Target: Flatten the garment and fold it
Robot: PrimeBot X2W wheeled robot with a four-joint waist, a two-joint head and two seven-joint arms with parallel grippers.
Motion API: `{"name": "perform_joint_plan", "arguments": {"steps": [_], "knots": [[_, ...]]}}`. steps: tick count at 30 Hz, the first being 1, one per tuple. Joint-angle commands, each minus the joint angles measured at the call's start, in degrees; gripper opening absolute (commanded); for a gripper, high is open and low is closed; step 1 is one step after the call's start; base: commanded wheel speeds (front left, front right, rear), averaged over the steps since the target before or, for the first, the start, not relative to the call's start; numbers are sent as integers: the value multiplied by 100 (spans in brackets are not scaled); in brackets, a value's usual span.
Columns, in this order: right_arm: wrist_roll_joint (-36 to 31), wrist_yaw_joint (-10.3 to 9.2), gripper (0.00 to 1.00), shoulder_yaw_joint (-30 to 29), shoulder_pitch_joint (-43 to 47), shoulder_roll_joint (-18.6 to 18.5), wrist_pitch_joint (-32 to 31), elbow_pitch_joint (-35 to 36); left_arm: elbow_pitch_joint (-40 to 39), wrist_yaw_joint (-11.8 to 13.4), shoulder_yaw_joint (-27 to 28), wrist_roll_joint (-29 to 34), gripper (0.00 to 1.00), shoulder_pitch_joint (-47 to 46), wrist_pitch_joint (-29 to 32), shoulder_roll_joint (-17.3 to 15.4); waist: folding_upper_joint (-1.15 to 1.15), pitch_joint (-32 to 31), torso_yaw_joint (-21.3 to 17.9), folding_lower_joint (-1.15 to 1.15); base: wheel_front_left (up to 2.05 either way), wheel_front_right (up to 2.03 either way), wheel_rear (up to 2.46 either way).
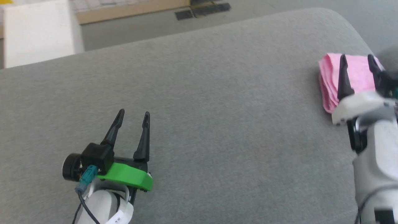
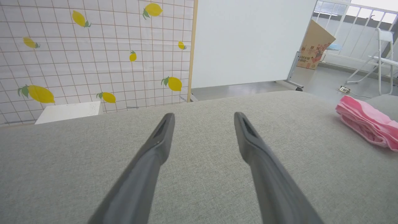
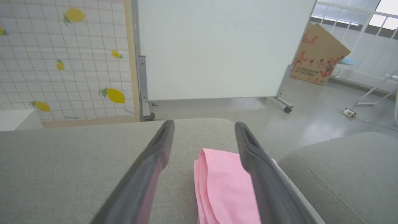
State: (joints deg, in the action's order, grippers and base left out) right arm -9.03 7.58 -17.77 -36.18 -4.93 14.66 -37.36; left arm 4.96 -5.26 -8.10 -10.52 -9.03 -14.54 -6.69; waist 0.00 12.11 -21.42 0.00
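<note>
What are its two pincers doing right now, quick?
Left pincer: open, empty, over the grey cushion.
Right pincer: open, above the folded garment, not gripping it.

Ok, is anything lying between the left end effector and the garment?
Nothing visible. Only bare grey cushion separates the left end effector from the folded pink garment at the cushion's right edge. The right end effector hangs over the garment, fingers open.
</note>
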Motion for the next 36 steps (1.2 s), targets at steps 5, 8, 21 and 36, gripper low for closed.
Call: {"name": "perform_joint_plan", "arguments": {"steps": [5,8,21,36], "knots": [[913,-9,100,418,1502,70,32,1675,64,-43,142,-60,100,163,-45,176,0,-558,919,0,0,0,0],[1136,-9,100,507,2217,124,32,2477,82,-59,197,-51,100,220,-45,257,0,-639,1191,0,0,0,0],[1059,-9,100,727,3534,201,33,3471,206,-75,312,-61,100,414,-45,374,0,-977,2056,0,0,0,0],[1180,-9,100,906,3968,204,33,3525,328,23,308,-82,100,632,-46,380,0,-1172,2450,0,0,0,0]]}}
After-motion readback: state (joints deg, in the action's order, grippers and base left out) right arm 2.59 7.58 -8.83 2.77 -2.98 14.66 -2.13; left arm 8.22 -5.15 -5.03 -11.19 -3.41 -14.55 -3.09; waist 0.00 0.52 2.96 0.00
